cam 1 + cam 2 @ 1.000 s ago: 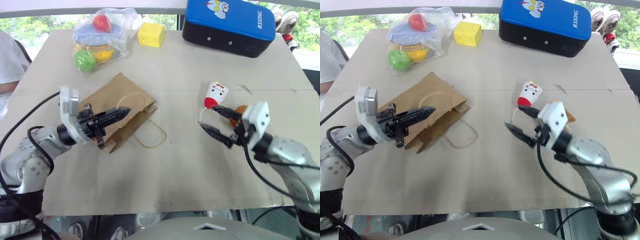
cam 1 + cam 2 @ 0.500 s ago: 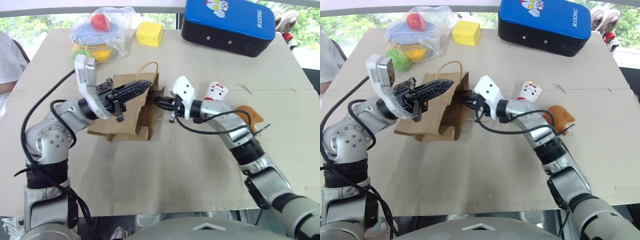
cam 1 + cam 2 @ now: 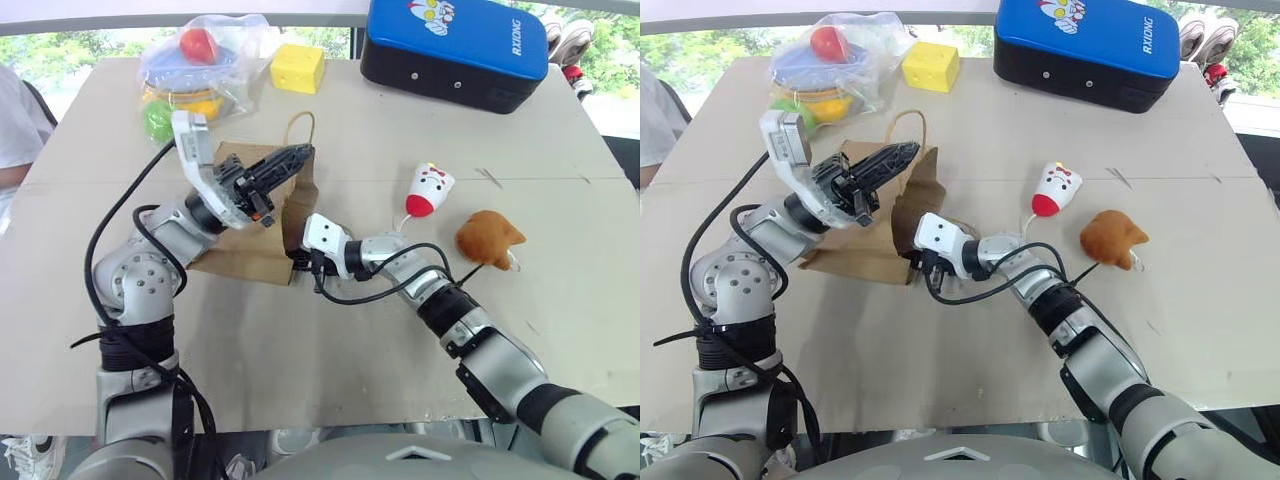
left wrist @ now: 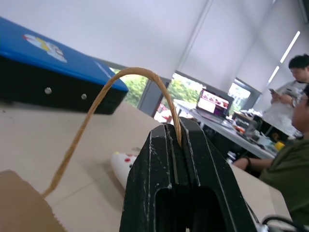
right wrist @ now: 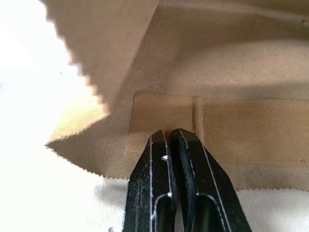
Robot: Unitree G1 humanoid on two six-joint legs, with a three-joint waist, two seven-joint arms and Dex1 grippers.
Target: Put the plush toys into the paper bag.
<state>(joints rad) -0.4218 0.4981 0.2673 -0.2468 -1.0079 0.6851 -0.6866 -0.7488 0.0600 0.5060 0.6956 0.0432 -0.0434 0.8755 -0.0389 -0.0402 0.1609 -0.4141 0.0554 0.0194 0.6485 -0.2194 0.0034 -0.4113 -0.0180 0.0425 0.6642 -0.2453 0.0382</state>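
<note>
Left gripper (image 3: pixel 296 157) is clamped on the paper bag (image 3: pixel 250 255)'s handle (image 3: pixel 298 128), lifting that edge. Right gripper (image 5: pixel 169 137), clenched tight, pokes into the bag's mouth. Both plush toys (image 3: pixel 430 190) lie right of the bag.

Beige table (image 3: pixel 330 370), bright windows (image 4: pixel 181 89), perhaps blinds above

A yellow block (image 3: pixel 298 69) sits at the top, a blue case (image 3: pixel 456 48) upper right, bagged colourful toys (image 3: pixel 192 75) upper left.
</note>
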